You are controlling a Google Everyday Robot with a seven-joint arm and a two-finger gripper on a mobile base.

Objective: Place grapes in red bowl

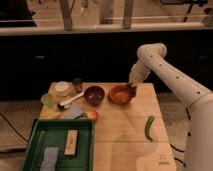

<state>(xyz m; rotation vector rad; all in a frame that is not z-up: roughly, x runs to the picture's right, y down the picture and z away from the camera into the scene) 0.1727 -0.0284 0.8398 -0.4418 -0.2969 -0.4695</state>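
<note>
Gripper (pixel 132 89) is positioned at the red bowl's (pixel 120 94) right rim; finger state cannot be told. Grapes could be spilled onto the table (pixel 125 130) if released off-centre.

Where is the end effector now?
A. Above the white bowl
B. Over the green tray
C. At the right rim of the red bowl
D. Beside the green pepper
C. The end effector sits at the right rim of the red bowl, far from the tray, pepper and white bowl.
</note>
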